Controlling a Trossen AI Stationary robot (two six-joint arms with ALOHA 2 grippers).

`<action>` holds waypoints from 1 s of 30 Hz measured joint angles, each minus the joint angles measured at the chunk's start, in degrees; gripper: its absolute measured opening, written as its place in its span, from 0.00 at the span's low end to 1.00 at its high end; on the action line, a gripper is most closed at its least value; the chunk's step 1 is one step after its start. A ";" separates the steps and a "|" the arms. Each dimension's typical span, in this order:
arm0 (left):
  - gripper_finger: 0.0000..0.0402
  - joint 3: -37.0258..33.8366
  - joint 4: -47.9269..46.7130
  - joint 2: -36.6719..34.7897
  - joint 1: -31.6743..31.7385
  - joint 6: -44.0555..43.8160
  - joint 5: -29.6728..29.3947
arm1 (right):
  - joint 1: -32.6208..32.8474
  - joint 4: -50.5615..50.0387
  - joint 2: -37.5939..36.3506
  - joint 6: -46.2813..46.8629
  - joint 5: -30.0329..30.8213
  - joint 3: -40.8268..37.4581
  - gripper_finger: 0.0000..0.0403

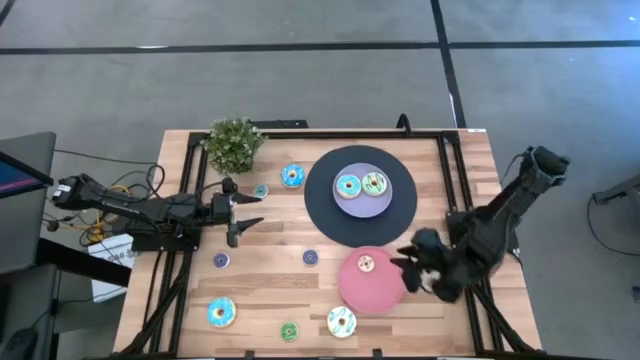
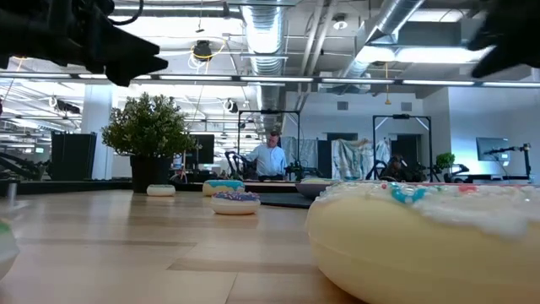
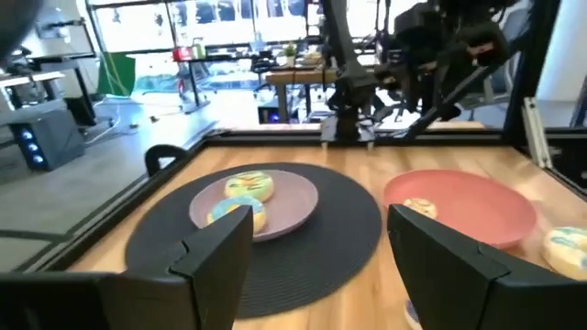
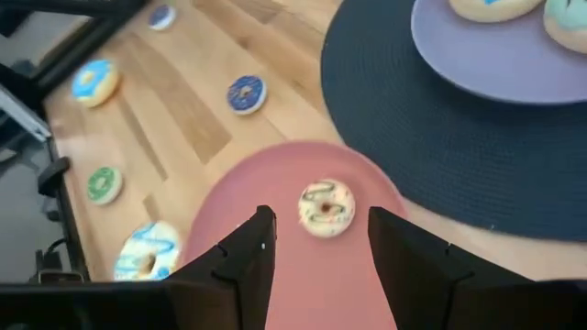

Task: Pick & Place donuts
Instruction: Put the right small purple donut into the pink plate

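Note:
Two donuts, one blue-iced point(image 1: 348, 185) and one green-iced point(image 1: 374, 184), lie on the lavender plate point(image 1: 362, 206), which sits on the black disc point(image 1: 325, 215). A small yellowish donut point(image 4: 326, 207) lies on the pink plate point(image 4: 275, 183). Several more donuts lie flat on the table, among them a large blue one point(image 1: 221, 312), a white one point(image 1: 341, 321) and a small green one point(image 1: 289, 331). My right gripper point(image 4: 321, 222) is open and empty over the pink plate's right side, with the small donut just beyond its fingertips. My left gripper point(image 1: 240, 215) is open and empty left of the black disc.
A potted plant point(image 1: 234, 143) stands at the far left corner. A black frame point(image 1: 455, 170) runs along the table's edges. Small donuts point(image 1: 221, 260) point(image 1: 310, 257) lie between the two arms, and two more point(image 1: 292, 176) point(image 1: 260, 190) lie near the plant. A person sits in the room behind point(image 2: 272, 159).

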 joint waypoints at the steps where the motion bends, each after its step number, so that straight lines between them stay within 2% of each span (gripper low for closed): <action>1: 0.61 0.43 -0.11 1.05 -0.84 -0.39 -0.55 | 1.95 0.28 0.71 1.95 2.12 -0.89 0.41; 5: 0.61 4.39 -0.22 7.73 -4.20 -2.31 -3.55 | 5.99 -0.09 4.00 5.68 7.87 -3.17 0.40; 10: 0.61 12.02 -4.21 19.15 -7.04 -2.84 -3.76 | 5.41 -0.36 8.15 4.78 8.91 -3.38 0.39; 19: 0.61 30.41 -23.93 39.30 -7.49 -8.75 0.18 | 4.60 1.55 10.41 4.34 7.77 -3.38 0.33; 24: 0.61 39.50 -31.58 48.72 -7.53 -5.86 4.91 | 6.72 6.18 10.40 -8.62 7.63 -3.38 0.30; 30: 0.61 46.92 -34.21 57.87 -7.53 -2.59 8.39 | 6.28 12.35 7.55 -24.80 7.02 -3.38 0.29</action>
